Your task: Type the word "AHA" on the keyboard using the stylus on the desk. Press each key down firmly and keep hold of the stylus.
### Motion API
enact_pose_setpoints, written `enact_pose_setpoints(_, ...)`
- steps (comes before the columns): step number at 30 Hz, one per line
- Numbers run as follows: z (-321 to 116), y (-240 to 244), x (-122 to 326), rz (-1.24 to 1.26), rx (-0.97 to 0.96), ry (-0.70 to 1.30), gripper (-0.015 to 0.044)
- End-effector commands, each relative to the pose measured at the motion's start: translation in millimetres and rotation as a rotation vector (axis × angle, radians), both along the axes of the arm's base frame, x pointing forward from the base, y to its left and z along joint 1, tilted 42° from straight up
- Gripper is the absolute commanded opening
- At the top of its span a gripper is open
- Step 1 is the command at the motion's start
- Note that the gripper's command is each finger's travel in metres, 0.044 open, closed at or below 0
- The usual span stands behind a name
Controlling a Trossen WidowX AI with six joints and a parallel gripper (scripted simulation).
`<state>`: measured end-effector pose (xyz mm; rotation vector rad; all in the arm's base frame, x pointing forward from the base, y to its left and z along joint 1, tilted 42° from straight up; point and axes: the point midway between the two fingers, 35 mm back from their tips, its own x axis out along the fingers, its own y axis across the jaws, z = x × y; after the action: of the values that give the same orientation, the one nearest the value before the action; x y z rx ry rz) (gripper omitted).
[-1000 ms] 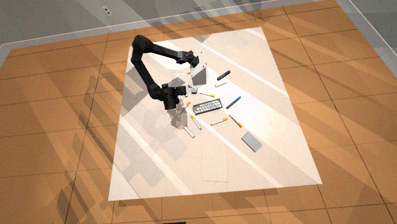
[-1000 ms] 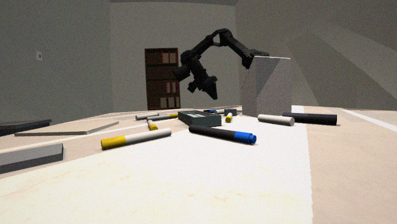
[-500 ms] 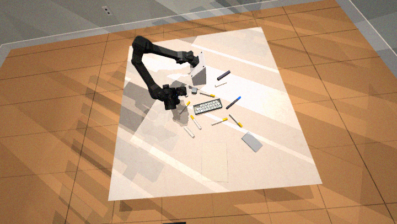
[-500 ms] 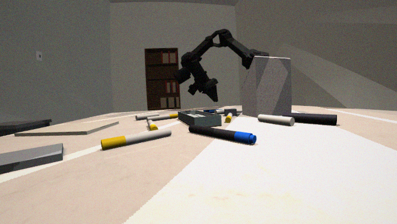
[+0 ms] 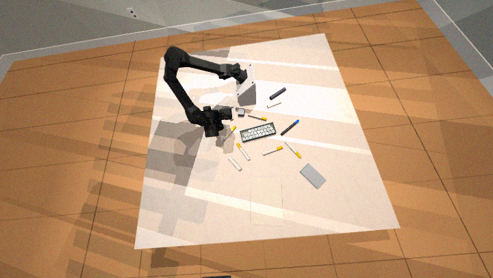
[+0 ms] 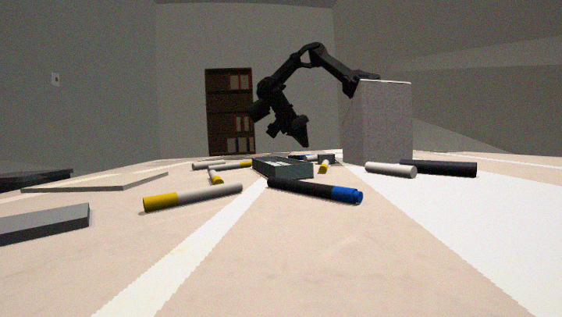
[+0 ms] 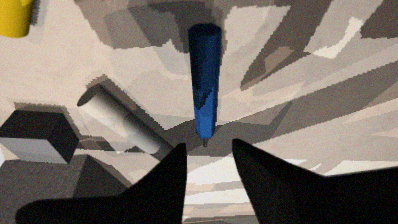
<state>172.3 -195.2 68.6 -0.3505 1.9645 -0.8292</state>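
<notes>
The blue stylus lies on the desk, its thin dark tip toward my fingers in the wrist view; the top view does not show it behind the arm. My gripper is partly open and empty, above the desk, with the stylus tip showing just beyond the gap between the fingertips. The keyboard, dark with white keys, lies on the desk away from the gripper. Its letters cannot be read.
A white pen and a small dark block lie near the stylus. A tall grey box stands by the arm's base. A black marker, several yellow-ended pens and a grey slab lie around the keyboard.
</notes>
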Motion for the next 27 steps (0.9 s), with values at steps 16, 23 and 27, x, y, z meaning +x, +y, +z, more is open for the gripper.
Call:
enact_pose_setpoints(16,-10.6,-10.6,-1.0,0.004,-0.002,0.009,0.0150)
enact_pose_setpoints(23,-13.7,-13.6,-1.1,0.004,-0.002,0.009,0.0150)
enact_pose_setpoints(27,-15.8,-15.5,-1.2,0.004,-0.002,0.009,0.0150)
